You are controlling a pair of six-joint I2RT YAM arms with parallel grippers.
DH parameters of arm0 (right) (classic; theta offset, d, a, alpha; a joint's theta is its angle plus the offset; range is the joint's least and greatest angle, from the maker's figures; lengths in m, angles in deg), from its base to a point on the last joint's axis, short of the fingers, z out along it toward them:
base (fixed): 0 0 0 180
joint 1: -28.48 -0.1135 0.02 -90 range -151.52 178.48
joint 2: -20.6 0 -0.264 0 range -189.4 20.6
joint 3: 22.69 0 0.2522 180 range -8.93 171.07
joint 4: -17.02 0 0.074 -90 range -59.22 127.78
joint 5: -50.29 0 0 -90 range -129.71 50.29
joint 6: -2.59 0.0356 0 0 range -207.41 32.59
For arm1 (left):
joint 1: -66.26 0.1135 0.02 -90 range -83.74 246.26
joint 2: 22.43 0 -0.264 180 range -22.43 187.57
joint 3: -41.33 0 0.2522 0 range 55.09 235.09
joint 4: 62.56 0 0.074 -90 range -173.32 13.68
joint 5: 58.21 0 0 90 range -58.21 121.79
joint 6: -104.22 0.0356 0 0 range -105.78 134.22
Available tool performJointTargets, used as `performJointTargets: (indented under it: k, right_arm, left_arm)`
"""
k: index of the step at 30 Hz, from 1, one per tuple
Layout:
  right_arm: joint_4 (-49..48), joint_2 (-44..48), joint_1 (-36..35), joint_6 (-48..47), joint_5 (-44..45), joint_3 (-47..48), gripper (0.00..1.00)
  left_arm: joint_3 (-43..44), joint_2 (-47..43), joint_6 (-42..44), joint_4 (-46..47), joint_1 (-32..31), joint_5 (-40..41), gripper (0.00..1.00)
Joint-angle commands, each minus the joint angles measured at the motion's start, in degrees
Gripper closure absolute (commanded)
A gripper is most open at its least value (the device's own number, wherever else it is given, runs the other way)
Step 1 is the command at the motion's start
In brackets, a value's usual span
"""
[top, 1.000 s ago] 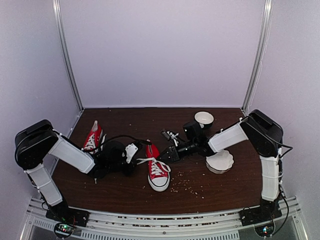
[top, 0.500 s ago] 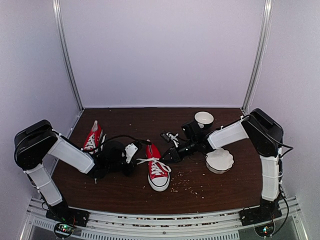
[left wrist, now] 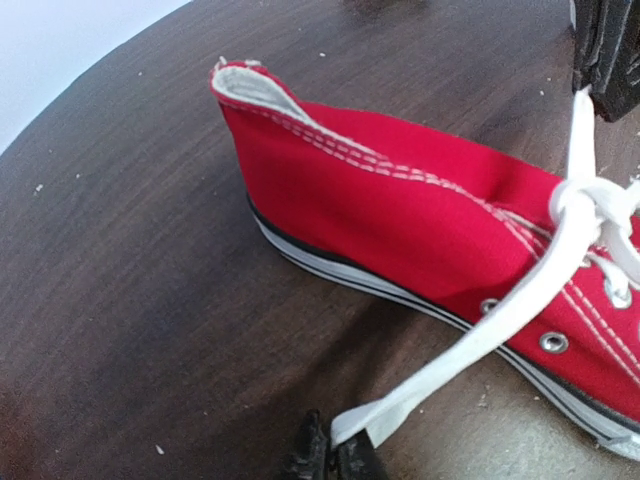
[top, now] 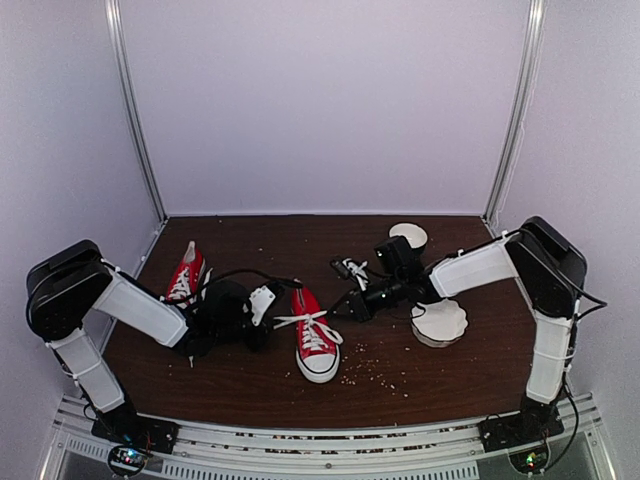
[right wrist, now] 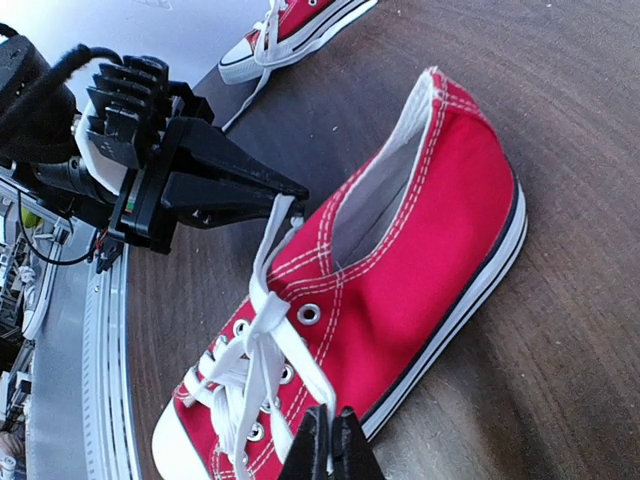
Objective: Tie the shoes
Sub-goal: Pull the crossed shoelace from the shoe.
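**Q:** What stage does the fig. show?
**A:** Bow-tightening stage, by my reading. The ctr shoe (top: 316,348) stands upright on the table (top: 250,240), toe toward the arm bases, between the two arms. Its laces cross in a small knot (left wrist: 588,200) over the top eyelets. Bow loops visible.

**Q:** Grippers?
**A:** The L gripper (left wrist: 335,452) has its jaws closed, pinching one bow loop, which runs taut from the knot out to the side. The R gripper (right wrist: 331,440) also has its jaws closed. The other loop (left wrist: 578,130) leads up to its tips in the L wrist view, so it appears pinched too. Each draws toward its own side.

**Q:** Second shoe?
**A:** The far shoe (top: 186,274) sits near the table's left edge, beyond the L forearm, well apart from the ctr shoe. A lace trails off it in the R wrist view; tied or not, can't tell.

**Q:** Done vs. left?
**A:** Done, approx.: first knot and bow made on the ctr shoe. Left: pull the bow tight + let go, then likely the whole sequence on the far shoe. Partway through the task, I'd judge.

**Q:** Other items?
**A:** By the R arm, a white dish (top: 440,322) and a cup (top: 408,235). There are also crumbs (top: 375,372) on the table. Not part of the task.
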State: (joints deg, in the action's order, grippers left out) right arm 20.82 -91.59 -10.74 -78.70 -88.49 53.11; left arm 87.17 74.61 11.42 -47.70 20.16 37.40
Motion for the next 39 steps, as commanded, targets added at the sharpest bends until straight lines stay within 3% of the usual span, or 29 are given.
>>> performJointTargets:
  k: [1,3,6,14,23,25,32,39]
  right_arm:
    - [-0.97,3.36,0.55,-0.71,3.41,-1.63,1.0]
    - [-0.94,3.86,0.5,-0.63,3.38,-2.02,1.0]
    - [-0.2,4.9,0.45,-1.07,4.17,-2.61,1.0]
    - [2.3,6.25,-0.38,-2.8,5.86,-2.87,1.0]
    - [2.12,7.78,-0.68,-2.84,6.82,-4.07,1.0]
    - [1.89,7.82,-0.68,-2.58,6.76,-4.28,1.0]
    - [1.95,9.47,-0.68,-2.26,7.35,-4.94,1.0]
    - [2.16,12.11,-0.73,-2.2,8.75,-5.97,1.0]
  left_arm:
    - [-1.16,-1.79,1.81,2.94,0.1,-3.4,0.81]
    - [-2.63,-3.37,3.08,5.07,-0.75,-3.79,0.57]
    - [-5.18,-6.89,6.93,8.31,-2.56,-3.35,0.44]
    - [-5.02,-13.94,12.04,10.58,-3.82,-7.86,0.45]
    - [8.19,-1.69,10.61,6.02,-5.25,-7.82,0.41]
    - [10.02,-0.06,10.77,5.77,-6.22,-7.89,0.42]
    - [13.81,3.89,9.06,2.77,-6.53,-8.2,0.73]
    - [12.81,5.04,8.42,1.35,-6.5,-9.08,0.76]
